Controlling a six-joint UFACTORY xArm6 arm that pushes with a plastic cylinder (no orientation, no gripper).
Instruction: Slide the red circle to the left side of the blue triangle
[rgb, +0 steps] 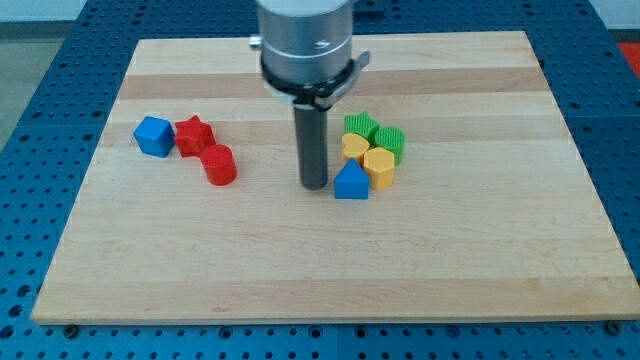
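The red circle (219, 165) is a short red cylinder at the view's left centre, just below and right of a red star (194, 135). The blue triangle (351, 182) sits near the board's middle, at the bottom left of a cluster of yellow and green blocks. My tip (315, 185) rests on the board just left of the blue triangle, close to it or touching it. It is well to the right of the red circle.
A blue cube (153, 135) touches the red star's left side. Right of the tip lie a green star (359, 128), a green cylinder (389, 141), a yellow heart (356, 149) and a yellow block (380, 166). The wooden board (480, 250) lies on a blue perforated table.
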